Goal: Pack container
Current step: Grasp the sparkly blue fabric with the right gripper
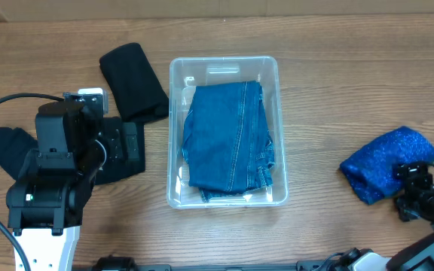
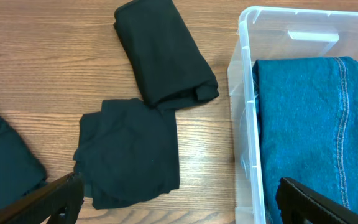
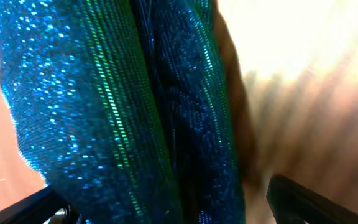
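- The right tool (image 1: 417, 187), fingers spread, straddles the near edge of the sparkly blue garment (image 1: 386, 162). A shallow pinch could let it unfurl or slip.
- The left tool (image 2: 179, 183), spread and empty, hangs over a folded black cloth (image 2: 132, 155).
- The container (image 1: 173, 113) sits mid-tabletop (image 1: 337, 98), holding folded jeans (image 1: 228, 135). A trailing hem may snag its rim.

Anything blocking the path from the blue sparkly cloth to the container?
Nothing visible: bare table lies between the blue cloth and the container. Folded jeans already cover most of its floor, so the cloth would likely go on top.
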